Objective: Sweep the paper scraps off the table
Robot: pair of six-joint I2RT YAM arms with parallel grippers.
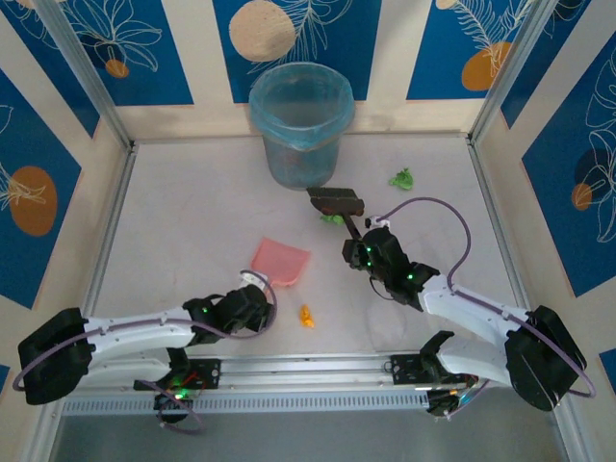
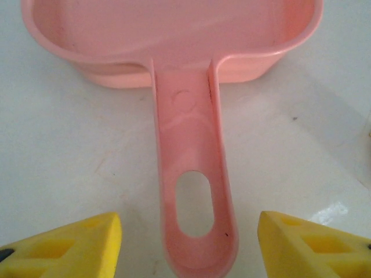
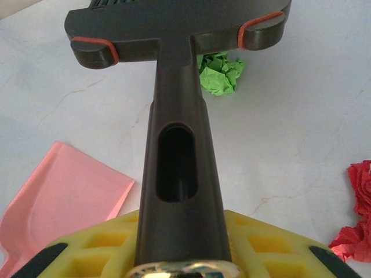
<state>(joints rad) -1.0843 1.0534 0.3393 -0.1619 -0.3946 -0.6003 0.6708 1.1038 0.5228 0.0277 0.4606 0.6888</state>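
Surface: pale grey table (image 1: 192, 212) with railed edges, patterned walls (image 1: 87, 58) around it, blue bin (image 1: 300, 120) at the middle of the far edge.
Right gripper (image 1: 366, 252): clamped on the dark brush (image 1: 335, 202), right of the table's middle.
Brush axis: the shaft runs from the gripper toward the far edge, with the head set crosswise at its far end.
Green scrap (image 3: 219, 72): just beside the head, where it joins the shaft; contact cannot be told.
Other scraps: second green scrap (image 1: 402, 179) toward the far right corner; orange scrap (image 1: 306, 317) near the middle of the near edge; red scrap (image 3: 356, 220) beside the right gripper.
Dustpan (image 1: 281, 260): mid-table, left of the brush, flat lip toward it.
Left gripper (image 2: 188, 243): released, its fingers either side of the dustpan handle (image 2: 191, 174) and clear of it.
Governing relation: the pan lies near-left of the green scrap and the right arm is nearer, so a leftward stroke seems required.
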